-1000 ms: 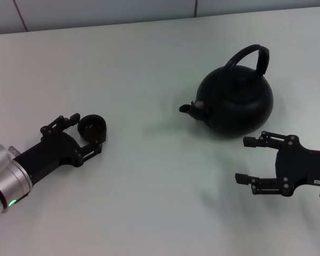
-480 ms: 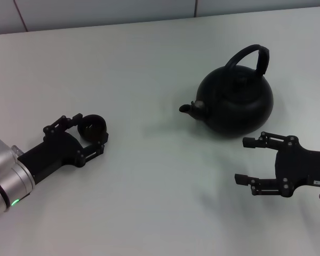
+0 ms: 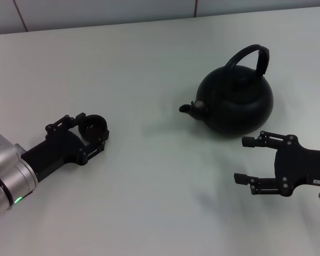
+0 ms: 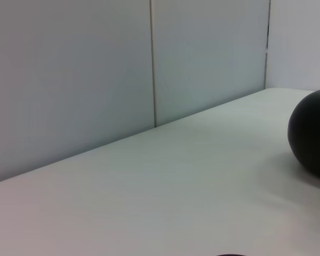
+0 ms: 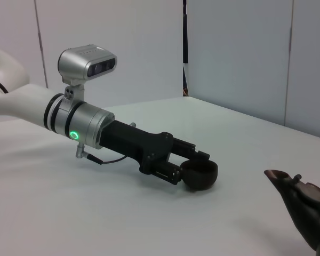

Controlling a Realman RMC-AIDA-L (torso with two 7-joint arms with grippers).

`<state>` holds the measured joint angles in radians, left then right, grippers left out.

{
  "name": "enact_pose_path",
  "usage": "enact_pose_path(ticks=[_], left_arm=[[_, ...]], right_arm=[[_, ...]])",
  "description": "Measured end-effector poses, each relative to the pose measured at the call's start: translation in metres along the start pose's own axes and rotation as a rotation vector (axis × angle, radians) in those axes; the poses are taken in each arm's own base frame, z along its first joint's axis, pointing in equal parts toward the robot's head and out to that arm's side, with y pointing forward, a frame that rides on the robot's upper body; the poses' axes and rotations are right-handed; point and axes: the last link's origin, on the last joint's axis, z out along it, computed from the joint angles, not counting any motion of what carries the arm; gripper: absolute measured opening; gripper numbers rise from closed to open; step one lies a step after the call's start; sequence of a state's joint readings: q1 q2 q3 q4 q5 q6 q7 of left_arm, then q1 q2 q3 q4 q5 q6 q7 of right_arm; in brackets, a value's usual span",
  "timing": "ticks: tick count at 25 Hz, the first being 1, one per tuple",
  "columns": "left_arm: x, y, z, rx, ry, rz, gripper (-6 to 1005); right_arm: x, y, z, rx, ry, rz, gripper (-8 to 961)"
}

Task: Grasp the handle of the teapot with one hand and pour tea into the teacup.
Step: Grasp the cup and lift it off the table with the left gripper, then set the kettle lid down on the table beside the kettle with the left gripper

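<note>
The matte-black teapot (image 3: 236, 104) stands on the white table at the centre right, with its spout pointing left. Its arched handle (image 3: 249, 56) rises over the top. The small black teacup (image 3: 94, 126) sits at the left between the fingers of my left gripper (image 3: 85, 134), which is shut on it. The right wrist view shows the same grip on the teacup (image 5: 199, 175) and the teapot's spout (image 5: 301, 205). My right gripper (image 3: 242, 160) is open and empty, just in front of the teapot and apart from it. The teapot's body shows in the left wrist view (image 4: 312, 133).
The white table (image 3: 149, 202) stretches between the cup and the teapot. A pale panelled wall (image 4: 96, 69) stands behind the table's far edge.
My left gripper has crept slightly to the right with the teacup between its fingers. The teapot and the right gripper have not moved.
</note>
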<state>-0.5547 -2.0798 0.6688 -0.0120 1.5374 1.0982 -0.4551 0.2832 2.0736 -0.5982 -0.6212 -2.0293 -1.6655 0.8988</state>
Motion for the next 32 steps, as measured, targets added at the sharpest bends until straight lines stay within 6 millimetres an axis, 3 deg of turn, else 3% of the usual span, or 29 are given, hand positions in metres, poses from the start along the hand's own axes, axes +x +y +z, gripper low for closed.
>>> enact_pose_path(ticks=[9,17,32], left_arm=[[0.013,0.007,0.001,-0.050,0.080,0.007,699],[0.034,0.030,0.024,-0.218,0.112,0.043,699],[0.039,0.043,0.041,-0.272,0.065,0.070,731]], right_arm=[[0.001,0.000,0.000,0.004,0.002,0.001,809],[0.000,-0.001,0.000,0.008,-0.003,0.001,802],[0.000,-0.001,-0.001,0.007,-0.006,-0.005,790]])
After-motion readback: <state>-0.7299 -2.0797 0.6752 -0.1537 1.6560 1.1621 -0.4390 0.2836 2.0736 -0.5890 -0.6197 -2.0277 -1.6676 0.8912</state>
